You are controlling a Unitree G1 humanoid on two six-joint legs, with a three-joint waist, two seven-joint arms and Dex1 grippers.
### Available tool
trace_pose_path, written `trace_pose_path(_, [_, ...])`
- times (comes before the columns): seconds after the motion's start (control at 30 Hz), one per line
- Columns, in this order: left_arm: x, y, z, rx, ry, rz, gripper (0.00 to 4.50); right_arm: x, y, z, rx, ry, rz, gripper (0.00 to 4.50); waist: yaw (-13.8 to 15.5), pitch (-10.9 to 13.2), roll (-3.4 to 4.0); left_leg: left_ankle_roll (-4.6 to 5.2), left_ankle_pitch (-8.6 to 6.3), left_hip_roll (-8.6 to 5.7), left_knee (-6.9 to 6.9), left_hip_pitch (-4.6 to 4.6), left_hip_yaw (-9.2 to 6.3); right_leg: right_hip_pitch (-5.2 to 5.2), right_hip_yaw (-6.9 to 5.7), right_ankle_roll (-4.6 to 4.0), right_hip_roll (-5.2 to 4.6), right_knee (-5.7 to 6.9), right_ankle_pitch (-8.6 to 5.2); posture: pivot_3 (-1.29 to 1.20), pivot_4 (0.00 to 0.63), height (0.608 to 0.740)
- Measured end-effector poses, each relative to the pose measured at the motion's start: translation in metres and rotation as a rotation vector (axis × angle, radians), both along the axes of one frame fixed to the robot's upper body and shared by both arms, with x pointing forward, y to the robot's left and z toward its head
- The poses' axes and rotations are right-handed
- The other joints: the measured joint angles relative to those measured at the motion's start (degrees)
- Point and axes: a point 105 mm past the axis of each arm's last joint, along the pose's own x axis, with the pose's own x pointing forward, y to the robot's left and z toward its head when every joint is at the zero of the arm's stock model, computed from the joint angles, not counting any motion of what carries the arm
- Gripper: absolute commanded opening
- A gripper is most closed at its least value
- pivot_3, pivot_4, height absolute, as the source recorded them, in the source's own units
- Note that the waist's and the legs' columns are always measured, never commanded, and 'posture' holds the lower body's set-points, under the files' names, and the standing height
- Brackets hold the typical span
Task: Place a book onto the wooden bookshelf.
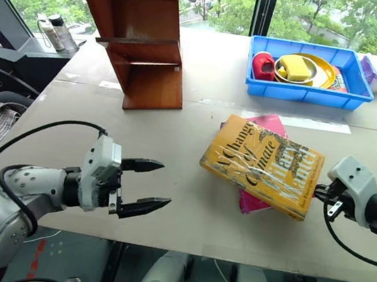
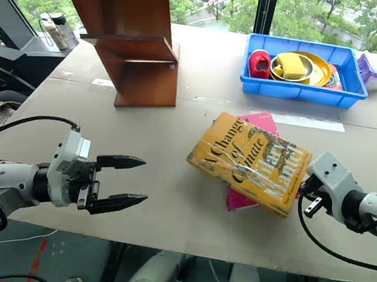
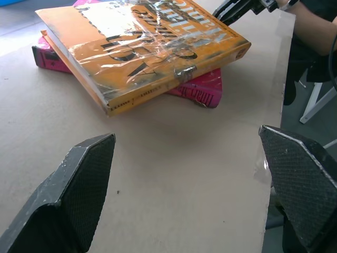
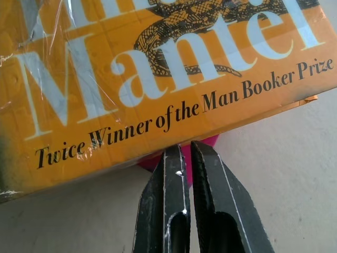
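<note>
Near the table's (image 1: pixel 187 203) front edge, the book (image 1: pixel 261 166) is lying flat and askew on top of a pink book (image 1: pixel 258 203), its long axis running from the far left toward the near right. The right gripper (image 1: pixel 322 194) is sitting at the book's right-hand short edge, jaws pressed together with nothing between them, tips aimed at the seam where the cover overhangs the pink book. That seam is what the coming move is likely turning on: closed fingers could be wedging under the edge to lift it. The left gripper (image 1: pixel 146 186) is hovering well to the book's left, spread wide and empty, pointing toward it. The right arm is far nearer. The shelf (image 1: pixel 143 34) is standing at the far left of the table, well apart from the book.

The right wrist view is showing the closed fingertips (image 4: pixel 181 158) just short of the cover's edge, a closeness the head views are leaving vague. The left wrist view is showing the book's thickness and its skewed stacking.
</note>
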Motion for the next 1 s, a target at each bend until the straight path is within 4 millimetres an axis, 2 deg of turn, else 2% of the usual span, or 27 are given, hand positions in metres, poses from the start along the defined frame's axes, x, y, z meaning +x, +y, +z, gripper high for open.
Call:
trace_pose_path(0.13, [-0.006, -0.001, -0.007, 0.013, 0.025, 0.02, 4.5, 0.011, 0.023, 0.0, 0.056, -0.025, 0.022, 0.07, -0.33, 0.03, -0.05, -0.01, -0.01, 0.07, -0.03, 0.02, 0.1, -0.03, 0.02, -0.03, 0.01, -0.02, 0.02, 0.0, 0.15, 0.74])
trace_pose_path(0.23, [-0.008, 0.0, -0.014, 0.014, 0.04, 0.054, 4.5, 0.016, 0.037, -0.008, 0.077, -0.022, 0.017, 0.07, -0.02, 0.03, -0.05, -0.03, -0.01, 0.08, -0.07, 0.02, 0.07, -0.04, -0.01, -0.04, 0.01, -0.04, 0.02, 0.0, 0.15, 0.74])
trace_pose_path(0.33, [-0.004, 0.001, -0.017, -0.014, 0.052, 0.108, 4.5, 0.019, 0.04, -0.007, 0.079, -0.053, 0.002, 0.07, 0.13, 0.01, -0.07, -0.04, 0.0, 0.08, -0.07, 0.01, 0.06, -0.03, -0.03, -0.03, 0.01, -0.08, 0.03, 0.0, 0.15, 0.74])
trace_pose_path(0.43, [0.004, -0.004, -0.025, -0.124, 0.149, 0.221, 4.5, 0.015, 0.039, -0.007, 0.138, -0.113, 0.017, 0.07, 0.39, 0.0, -0.09, -0.09, 0.03, 0.06, -0.08, 0.01, -0.01, -0.02, -0.08, -0.02, 0.01, -0.09, 0.03, 0.0, 0.15, 0.74])
trace_pose_path(0.47, [0.009, -0.009, -0.03, -0.214, 0.244, 0.278, 4.5, 0.008, 0.038, -0.004, 0.208, -0.134, 0.05, 0.3, 0.57, -0.01, -0.08, -0.12, 0.04, 0.04, -0.08, 0.01, -0.07, -0.01, -0.12, -0.01, 0.01, -0.07, 0.04, 0.0, 0.15, 0.74])
trace_pose_path(0.53, [0.013, -0.013, -0.039, -0.268, 0.364, 0.324, 4.5, 0.0, 0.035, 0.006, 0.288, -0.159, 0.076, 0.74, 0.19, -0.02, -0.11, -0.2, 0.07, 0.06, -0.05, 0.02, -0.1, -0.01, -0.13, -0.01, 0.05, -0.01, 0.04, 0.0, 0.15, 0.74])
trace_pose_path(0.57, [0.018, -0.015, -0.045, -0.311, 0.441, 0.369, 4.5, -0.008, 0.029, 0.012, 0.34, -0.181, 0.078, 1.15, 0.37, -0.08, -0.05, -0.16, 0.05, 0.05, -0.05, 0.04, -0.15, 0.01, -0.17, -0.01, 0.04, 0.01, 0.04, 0.0, 0.15, 0.74])
trace_pose_path(0.67, [0.023, -0.022, -0.063, -0.422, 0.648, 0.44, 4.5, -0.036, 0.013, 0.008, 0.378, -0.146, 0.104, 2.63, 0.19, -0.15, -0.13, -0.23, 0.06, 0.05, -0.02, 0.09, -0.16, 0.03, -0.19, -0.01, 0.06, 0.1, 0.05, 0.0, 0.15, 0.74])
trace_pose_path(0.73, [0.031, -0.03, -0.062, -0.52, 0.735, 0.454, 4.5, -0.05, 0.008, 0.008, 0.397, -0.13, 0.125, 3.4, 0.08, -0.23, -0.04, -0.16, 0.01, 0.05, 0.06, 0.13, -0.13, 0.06, -0.14, -0.03, 0.04, 0.16, 0.06, 0.0, 0.15, 0.74])
trace_pose_path(0.77, [0.035, -0.035, -0.063, -0.568, 0.783, 0.465, 4.5, -0.055, 0.007, 0.012, 0.405, -0.139, 0.14, 3.95, 0.04, -0.28, 0.0, -0.06, -0.06, 0.06, 0.12, 0.18, -0.08, 0.07, -0.1, -0.04, 0.06, 0.18, 0.07, 0.0, 0.15, 0.74])
trace_pose_path(0.83, [0.042, -0.045, -0.063, -0.664, 0.893, 0.478, 4.5, -0.062, 0.003, 0.021, 0.404, -0.169, 0.153, 4.48, 0.0, -0.35, 0.0, -0.04, -0.07, 0.1, 0.17, 0.26, 0.0, 0.12, -0.07, -0.03, 0.06, 0.26, 0.1, 0.0, 0.15, 0.74])
trace_pose_path(1.0, [0.055, -0.06, -0.063, -0.832, 1.105, 0.514, 4.5, -0.076, 0.013, 0.037, 0.424, -0.205, 0.212, 4.48, 0.21, -0.42, -0.06, -0.05, -0.08, 0.11, 0.47, 0.31, 0.03, 0.2, -0.07, -0.01, 0.06, 0.49, 0.11, 0.0, 0.15, 0.74])
